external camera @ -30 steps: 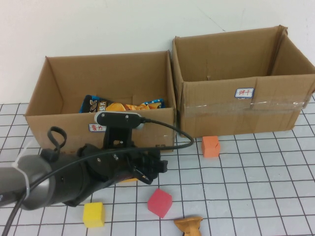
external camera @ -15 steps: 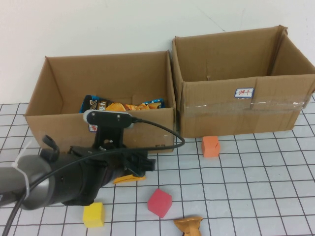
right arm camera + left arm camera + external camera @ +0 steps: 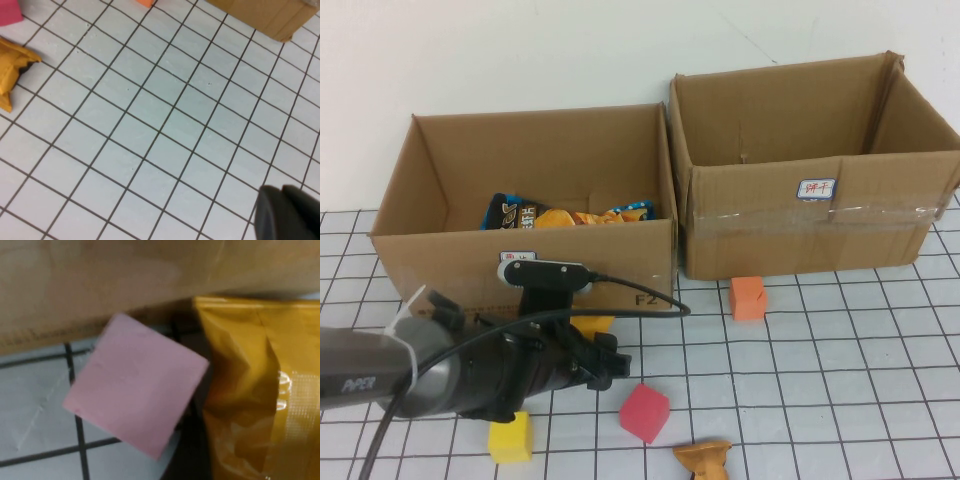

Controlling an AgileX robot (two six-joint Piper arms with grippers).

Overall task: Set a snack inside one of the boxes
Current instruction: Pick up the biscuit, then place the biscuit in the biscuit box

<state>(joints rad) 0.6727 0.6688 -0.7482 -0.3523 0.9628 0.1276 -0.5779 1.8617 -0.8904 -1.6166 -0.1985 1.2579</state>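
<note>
I've drawn the left end effector [image 3: 605, 365] back low over the desk [image 3: 820, 380] | its grip hidden, cannot tell | yellow snack bag [image 3: 588, 325] now exposed, on the desk against left box [image 3: 620, 250], not inside | right end effector out of the high view, grip unknown

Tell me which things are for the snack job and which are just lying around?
For the job: yellow snack bag, left box, right box, left gripper low beside that bag.
Lying about: red block, orange block, yellow block, right gripper hovering over the table.

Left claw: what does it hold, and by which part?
Cannot tell: left claw is beside the yellow snack bag; right claw hangs over the table.
</note>
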